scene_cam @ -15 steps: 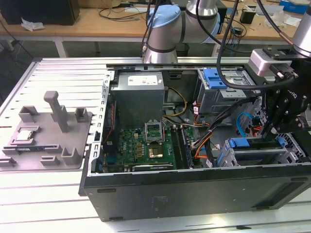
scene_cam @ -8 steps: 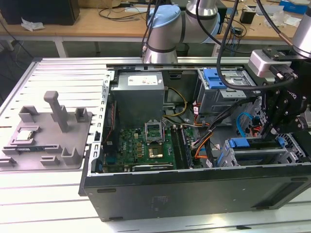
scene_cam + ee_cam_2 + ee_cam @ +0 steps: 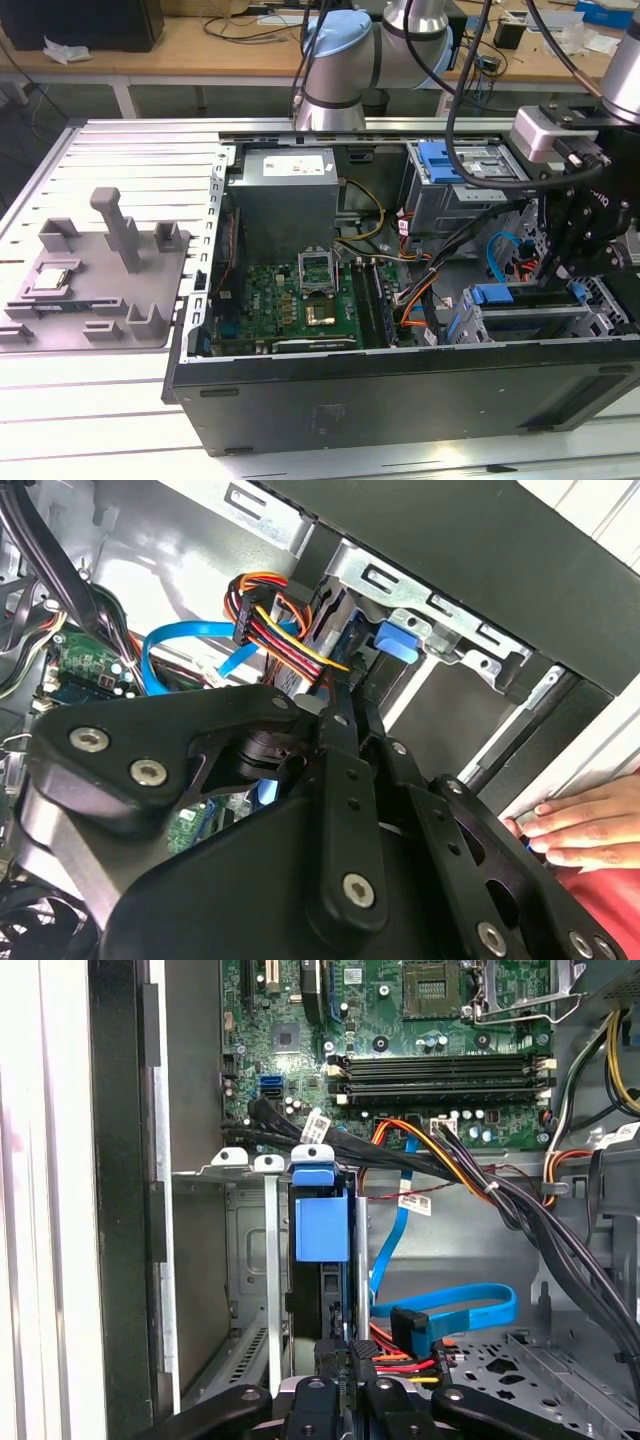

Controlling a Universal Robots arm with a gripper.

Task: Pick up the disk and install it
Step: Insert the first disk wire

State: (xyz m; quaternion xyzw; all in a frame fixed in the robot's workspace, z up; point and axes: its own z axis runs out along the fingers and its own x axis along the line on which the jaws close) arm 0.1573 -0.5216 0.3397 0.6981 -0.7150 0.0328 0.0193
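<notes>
— Standing on edge, the disk (image 3: 322, 1228) is seen in a slot of the metal drive cage (image 3: 250, 1260) inside the computer case (image 3: 400, 390). Is it gripped?

— The gripper (image 3: 340, 1360) is placed right at its rear edge; the narrow jaws appear closed onto it, though contact is partly hidden. A person's hand (image 3: 585, 825) is rested on the table edge.
</notes>
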